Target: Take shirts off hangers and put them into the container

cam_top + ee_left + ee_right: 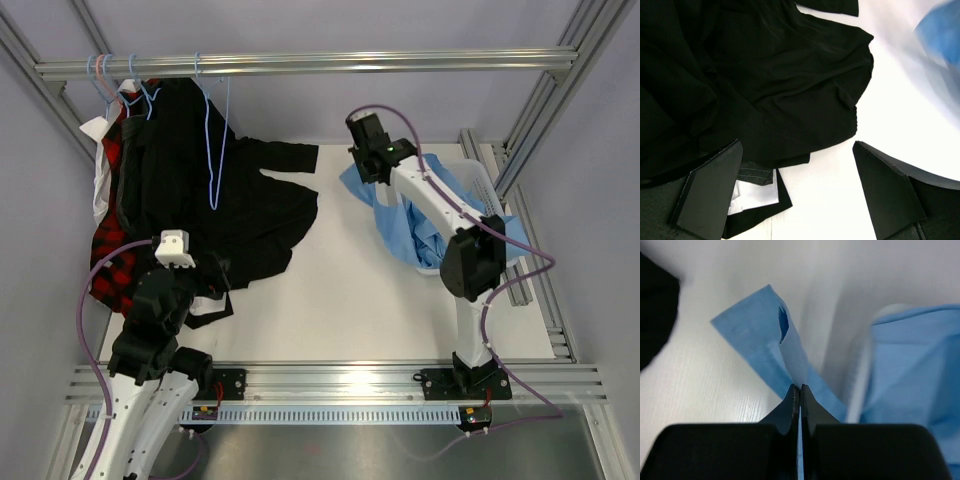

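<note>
two shirts from above: i see the light blue shirt (pixel 395 215) draped over the container (pixel 487 183) at far right, the black shirt (pixel 250 210) on the counter (pixel 350 300) at left. left wrist: my left fingers (pixel 715 190) spread wide over its hem. right wrist: my right fingers (pixel 792 405) pinch the blue shirt's edge.

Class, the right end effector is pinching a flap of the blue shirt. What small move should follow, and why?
Probably lift the flap and swing it over the container. The right end effector is shut on an edge of the light blue shirt that spills onto the table, while the rest seems to lie in the container.
</note>
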You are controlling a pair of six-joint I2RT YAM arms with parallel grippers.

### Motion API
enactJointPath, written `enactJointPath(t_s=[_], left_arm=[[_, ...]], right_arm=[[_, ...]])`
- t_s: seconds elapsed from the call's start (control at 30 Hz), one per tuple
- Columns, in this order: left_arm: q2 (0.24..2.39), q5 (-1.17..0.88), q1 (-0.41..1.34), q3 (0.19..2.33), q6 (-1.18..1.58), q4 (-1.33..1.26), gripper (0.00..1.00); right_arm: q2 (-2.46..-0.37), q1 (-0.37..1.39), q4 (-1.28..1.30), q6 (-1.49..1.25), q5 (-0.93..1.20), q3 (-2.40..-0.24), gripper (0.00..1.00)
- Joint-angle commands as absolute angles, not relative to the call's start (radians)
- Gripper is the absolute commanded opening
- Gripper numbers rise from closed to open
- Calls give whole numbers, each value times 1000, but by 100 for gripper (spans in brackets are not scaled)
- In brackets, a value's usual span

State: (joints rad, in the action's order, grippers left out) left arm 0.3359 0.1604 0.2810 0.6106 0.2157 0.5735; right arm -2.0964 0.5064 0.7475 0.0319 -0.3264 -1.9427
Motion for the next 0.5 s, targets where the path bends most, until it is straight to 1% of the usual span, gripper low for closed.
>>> enactJointPath(t_s=[0.0,0.1,0.27,0.43,0.47], left_arm=[[331,155,285,609,227,511,99],[325,156,285,609,225,509,99],[322,156,285,607,224,509,99],[311,156,288,606,222,508,99],[310,156,288,604,222,508,99]], right_arm=[[-1907,491,762,83,-451,-2072,0],[-1818,454,762,98,-523,-2082,0],[-1709,306,762,29,-571,-2019,0],[-1546,192,701,-77,-543,-1769,0],[-1527,172,689,-83,-525,-1691,0]])
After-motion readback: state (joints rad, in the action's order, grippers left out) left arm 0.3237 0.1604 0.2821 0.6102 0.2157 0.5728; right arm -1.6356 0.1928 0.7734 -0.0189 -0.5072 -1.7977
